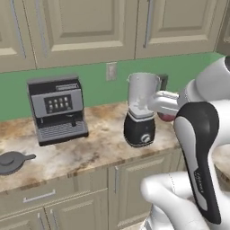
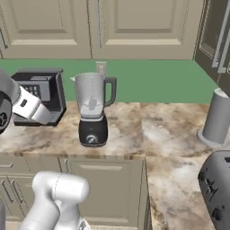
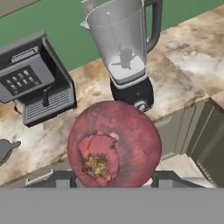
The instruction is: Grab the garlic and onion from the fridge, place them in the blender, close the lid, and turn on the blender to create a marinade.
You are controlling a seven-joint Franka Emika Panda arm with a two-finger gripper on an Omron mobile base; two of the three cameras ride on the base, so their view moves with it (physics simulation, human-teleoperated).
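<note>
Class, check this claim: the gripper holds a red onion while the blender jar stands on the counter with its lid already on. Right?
Not quite. The gripper does hold the red onion, but the blender jar is open on top; the lid lies on the counter, as the left base view shows.

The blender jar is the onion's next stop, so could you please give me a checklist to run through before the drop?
1. Onion held between the gripper fingers: ok.
2. Blender jar top uncovered: ok.
3. Lid lying on the counter, away from the jar: ok.
4. Blender standing upright: ok.
5. Onion already above the jar mouth: not ok, it sits short of it.
6. Garlic already in the jar: not ok.
</note>
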